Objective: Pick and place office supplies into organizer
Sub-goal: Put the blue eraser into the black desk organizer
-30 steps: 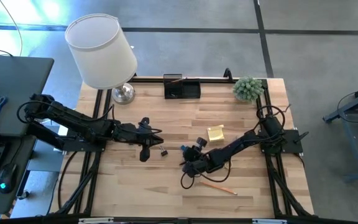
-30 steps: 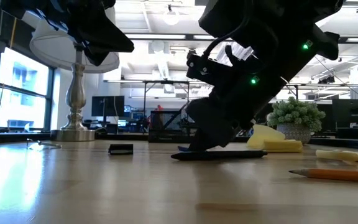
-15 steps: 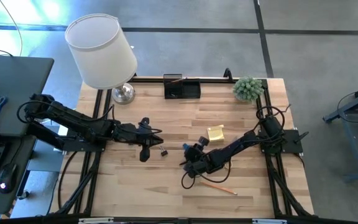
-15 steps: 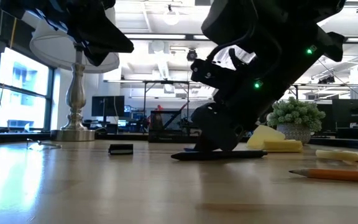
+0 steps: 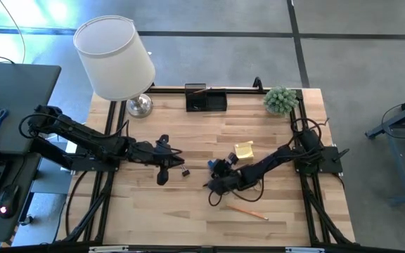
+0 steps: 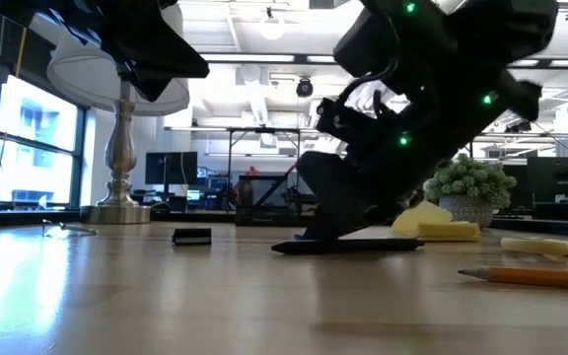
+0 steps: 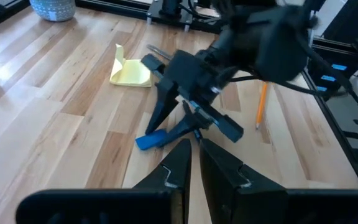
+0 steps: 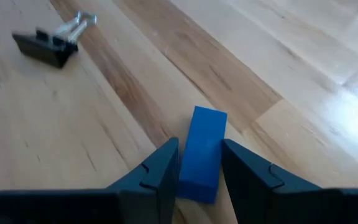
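A small blue piece (image 8: 202,154) lies flat on the wooden table, left of the yellow sticky-note pad (image 5: 244,150). My right gripper (image 8: 201,180) is down at the table and part open around the blue piece; it also shows in the high view (image 5: 214,181). My left gripper (image 5: 166,164) hovers shut and empty to the left, near a small black binder clip (image 5: 184,171). A wooden pencil (image 5: 248,210) lies nearer the front edge. The black organizer (image 5: 206,100) stands at the far edge. My right gripper has the blue piece's two long sides (image 8: 182,163) between its two fingers, near its close end. The fingers (image 7: 162,107) slant down from the table's right and lie along the piece. The piece lies flat on the table.
A white-shaded lamp (image 5: 115,57) stands at the far left corner and a small green plant (image 5: 280,100) at the far right. The sticky pad's top sheet curls up (image 7: 118,57). Bare wood lies between the grippers and the organizer.
My right arm's wrist has shifted a little toward the table's far edge and tipped over the blue piece, while its fingertips have stayed at the piece. The blue piece has not moved.
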You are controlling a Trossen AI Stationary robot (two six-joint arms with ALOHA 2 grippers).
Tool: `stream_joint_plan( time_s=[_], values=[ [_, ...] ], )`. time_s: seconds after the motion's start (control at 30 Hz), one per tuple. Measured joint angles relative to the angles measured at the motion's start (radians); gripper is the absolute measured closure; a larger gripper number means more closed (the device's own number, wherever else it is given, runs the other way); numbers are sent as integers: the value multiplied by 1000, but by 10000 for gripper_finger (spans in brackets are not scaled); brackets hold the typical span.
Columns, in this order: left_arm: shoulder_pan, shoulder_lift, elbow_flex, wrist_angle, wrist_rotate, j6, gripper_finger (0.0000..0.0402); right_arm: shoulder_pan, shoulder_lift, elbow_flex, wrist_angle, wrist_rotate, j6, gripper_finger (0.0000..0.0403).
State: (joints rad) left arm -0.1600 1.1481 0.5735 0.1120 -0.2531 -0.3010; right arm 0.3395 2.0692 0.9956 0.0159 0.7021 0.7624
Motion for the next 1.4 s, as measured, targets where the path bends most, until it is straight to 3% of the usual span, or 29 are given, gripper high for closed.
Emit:
stream_joint_plan(
  time_s=[0.1, 0.33, 0.6, 0.77, 0.9, 1.03, 1.13, 1.4],
  values=[
    [0, 0, 0, 0, 0, -3, 378, -5, -6, -45, 98, -11, -9, 283],
    [0, 0, 0, 0, 0, 1, 378, -2, -65, -66, 100, -41, -87, 297],
    [0, 0, 0, -10, 1, 1, 378, 2, -204, -69, -7, -7, -161, 348],
    [0, 0, 0, -11, 2, 1, 378, 2, -335, -69, -98, 81, -220, 349],
    [0, 0, 0, -10, 2, 6, 378, -24, -420, -68, -94, 161, -356, 337],
    [1, 0, 0, -8, 2, 8, 378, -114, -462, -66, -34, 176, -575, 335],
    [1, 0, 0, -8, -1, 15, 378, -196, -461, -66, 35, 87, -716, 336],
    [1, -1, 0, -15, -1, 16, 378, -460, -432, -61, 277, -393, -1026, 334]
  ],
)
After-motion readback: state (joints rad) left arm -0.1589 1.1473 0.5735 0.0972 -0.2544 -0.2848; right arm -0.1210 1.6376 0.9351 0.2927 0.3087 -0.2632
